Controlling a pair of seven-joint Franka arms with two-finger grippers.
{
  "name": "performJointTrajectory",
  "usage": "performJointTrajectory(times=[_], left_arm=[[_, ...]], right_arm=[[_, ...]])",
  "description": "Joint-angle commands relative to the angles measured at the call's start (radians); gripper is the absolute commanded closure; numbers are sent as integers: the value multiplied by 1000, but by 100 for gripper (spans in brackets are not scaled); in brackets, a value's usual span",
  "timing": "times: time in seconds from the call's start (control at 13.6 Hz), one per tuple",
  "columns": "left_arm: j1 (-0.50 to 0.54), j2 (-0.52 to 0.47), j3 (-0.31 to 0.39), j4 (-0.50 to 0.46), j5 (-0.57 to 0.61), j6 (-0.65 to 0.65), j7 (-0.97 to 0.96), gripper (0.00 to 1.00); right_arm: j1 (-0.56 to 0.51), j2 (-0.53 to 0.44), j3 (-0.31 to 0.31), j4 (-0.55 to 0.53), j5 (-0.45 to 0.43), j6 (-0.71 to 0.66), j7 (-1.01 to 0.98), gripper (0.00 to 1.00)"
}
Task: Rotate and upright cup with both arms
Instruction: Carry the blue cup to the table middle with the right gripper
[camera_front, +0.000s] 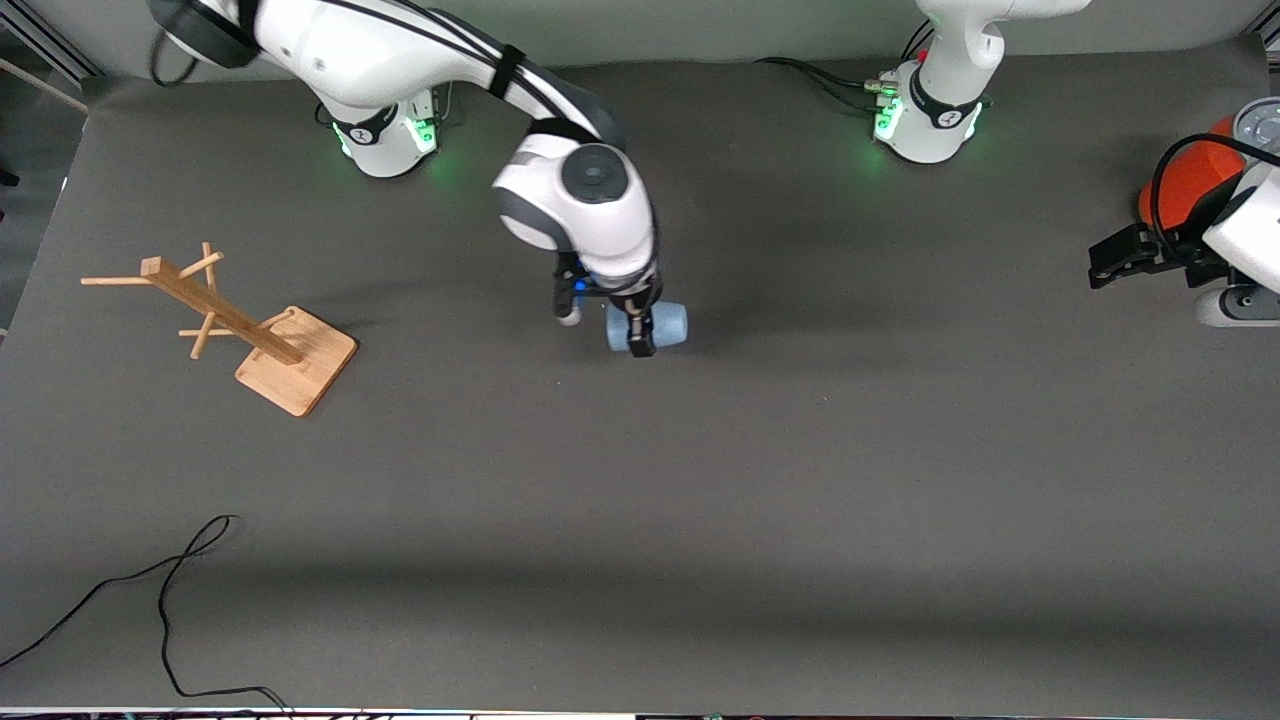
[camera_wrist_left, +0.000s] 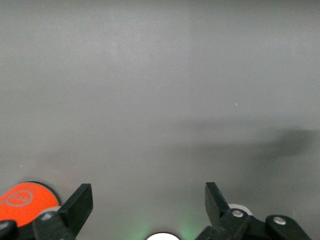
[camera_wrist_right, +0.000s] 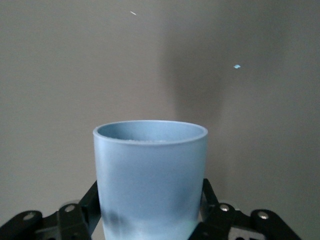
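The light-blue cup (camera_front: 668, 325) is held on its side above the middle of the table, its long axis running along the table between the arms' ends. My right gripper (camera_front: 638, 335) comes down on it from above, and one black finger crosses the cup's body. In the right wrist view the cup (camera_wrist_right: 150, 165) fills the space between the two fingers (camera_wrist_right: 89, 200), which press its sides; my right gripper (camera_wrist_right: 150, 195) is shut on it. My left gripper (camera_front: 1115, 262) waits open and empty at the left arm's end of the table, beside the orange-red can (camera_front: 1190, 180). It also shows open in the left wrist view (camera_wrist_left: 148, 197).
A wooden mug tree (camera_front: 250, 330) on a square base stands toward the right arm's end. A black cable (camera_front: 170, 590) lies near the front edge there. The orange-red can (camera_wrist_left: 22, 200) also shows beside the left gripper's finger.
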Motion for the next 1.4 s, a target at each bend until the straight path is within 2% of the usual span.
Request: performJointTrajectory(times=[0.0, 0.15, 0.44, 0.52, 0.59, 0.89, 1.03, 1.18, 1.33], left_arm=[[6, -10, -9, -9, 0, 16, 11, 0], [-2, -10, -8, -6, 5, 13, 11, 0], [-3, -5, -8, -1, 11, 5, 12, 0], [-3, -5, -8, -1, 11, 5, 12, 0], [-2, -4, -8, -1, 11, 5, 12, 0], [-2, -4, -8, -1, 9, 5, 11, 0], [-2, -2, -8, -1, 9, 8, 11, 0], [-2, -2, -8, -1, 9, 5, 11, 0], [-5, -4, -8, -1, 9, -4, 3, 0]], right_arm=[[70, 116, 4, 54, -133, -13, 156, 43], [88, 149, 4, 48, -167, -13, 182, 42], [96, 202, 4, 49, -169, -13, 182, 39], [96, 205, 4, 51, -165, -13, 184, 26], [96, 207, 4, 49, -165, -13, 182, 0], [88, 201, 23, 52, -164, -29, 165, 0], [52, 193, 85, 57, -161, -87, 105, 0], [-29, 173, 196, 57, -153, -159, 58, 0], [-89, 149, 280, 57, -146, -252, -1, 0]])
